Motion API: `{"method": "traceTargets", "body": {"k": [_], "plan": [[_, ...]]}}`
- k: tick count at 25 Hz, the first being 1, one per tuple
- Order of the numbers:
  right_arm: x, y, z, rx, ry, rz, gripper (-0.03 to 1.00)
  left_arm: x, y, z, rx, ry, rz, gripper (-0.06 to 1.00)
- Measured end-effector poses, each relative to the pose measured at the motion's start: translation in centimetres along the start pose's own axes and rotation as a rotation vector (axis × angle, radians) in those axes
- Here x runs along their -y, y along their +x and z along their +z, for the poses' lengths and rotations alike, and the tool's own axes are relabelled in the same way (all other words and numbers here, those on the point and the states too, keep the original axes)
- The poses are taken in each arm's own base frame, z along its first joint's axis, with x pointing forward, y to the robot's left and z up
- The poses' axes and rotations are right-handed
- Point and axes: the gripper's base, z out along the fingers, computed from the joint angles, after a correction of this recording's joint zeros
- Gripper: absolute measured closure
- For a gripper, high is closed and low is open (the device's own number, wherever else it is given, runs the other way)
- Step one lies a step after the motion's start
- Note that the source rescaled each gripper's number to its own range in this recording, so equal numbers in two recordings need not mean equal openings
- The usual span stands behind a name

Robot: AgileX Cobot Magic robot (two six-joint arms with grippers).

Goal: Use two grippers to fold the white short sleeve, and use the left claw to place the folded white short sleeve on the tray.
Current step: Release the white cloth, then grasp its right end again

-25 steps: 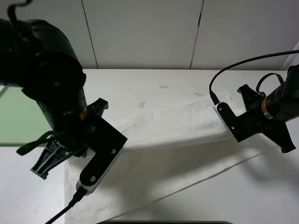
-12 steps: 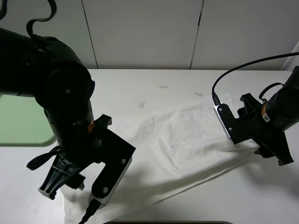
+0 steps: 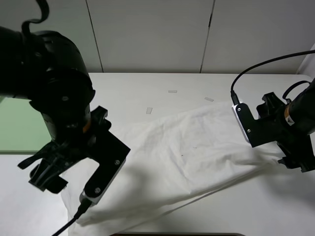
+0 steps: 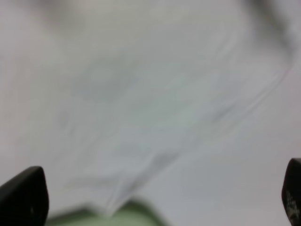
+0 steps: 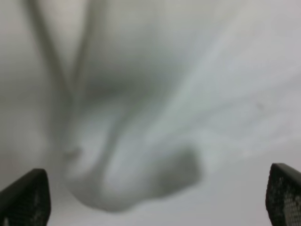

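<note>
And here's the white short sleeve [image 3: 197, 152], lying slantwise across the table [image 3: 147, 86]. It runs from beside the left claw [image 3: 47, 172] up to the right gripper [image 3: 294, 158].

Both sets of fingers are spread wide. The left fingers [image 4: 22, 197] sit at the far edges of their wrist view with cloth and bare table lying below. The right fingers [image 5: 26, 197] show the same, nothing pinched.

We judge this cloth light and thoroughly limp. It will sag, drape and bunch wherever it hangs unsupported, and a single pinched layer may well slip free. The best hold, we'd say, is at the edges or corners at each end, one per gripper, biting through all layers so the fold travels evenly. No fear of breakage with this one.

As for looks, it's plain white, soft and wrinkled, with long creases along its length and a rumpled lump beneath the right gripper. The pale green tray [image 3: 19, 128] waits at the left, near the shirt's end.
</note>
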Motion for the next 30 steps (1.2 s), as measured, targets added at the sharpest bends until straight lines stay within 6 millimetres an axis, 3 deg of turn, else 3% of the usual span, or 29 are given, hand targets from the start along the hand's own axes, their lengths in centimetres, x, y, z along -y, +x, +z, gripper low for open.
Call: {"method": "traceTargets", "body": {"k": [5,7,9,12,14,16,18,19,23,26,29,30], "plan": [[0.4,0.8,-2.1,-0.019,0.109,0.055,-0.03,-1.2,2.1,-2.0,-0.177,-0.188,-0.058,-0.05],[0.5,1.4,-3.6,-0.029,0.183,0.078,-0.03,-1.5,2.8,-3.2,-0.199,-0.268,-0.111,-0.05],[0.5,1.5,-3.8,-0.031,0.195,0.081,-0.03,-1.5,3.0,-3.7,-0.205,-0.302,-0.146,-0.05],[0.4,2.4,-6.5,-0.032,0.321,0.129,-0.03,-1.4,3.8,-5.4,-0.189,-0.397,-0.255,-0.05],[0.2,2.7,-7.5,-0.025,0.369,0.154,-0.03,-1.0,4.5,-7.5,-0.111,-0.488,-0.434,-0.05],[-0.3,3.4,-10.4,0.025,0.521,0.230,-0.03,-0.2,5.2,-10.2,0.059,-0.598,-0.660,-0.05],[-0.6,3.6,-12.2,0.085,0.620,0.297,-0.03,0.5,5.7,-11.6,0.153,-0.649,-0.743,-0.05],[-1.1,3.8,-13.9,0.153,0.719,0.366,-0.03,0.5,5.7,-11.6,0.153,-0.649,-0.743,-0.05],[-2.0,3.9,-17.1,0.356,0.900,0.534,-0.03,2.2,6.9,-14.0,0.292,-0.732,-0.813,-0.05],[-2.4,4.0,-18.0,0.437,0.941,0.608,-0.03,4.7,8.5,-16.9,0.485,-0.829,-0.869,-0.05],[-3.1,4.1,-19.2,0.543,0.979,0.706,-0.03,5.8,9.0,-17.8,0.567,-0.850,-0.896,-0.05],[-4.3,4.3,-20.5,0.680,1.004,0.840,-0.03,6.2,9.3,-18.0,0.588,-0.856,-0.903,-0.05]]}}
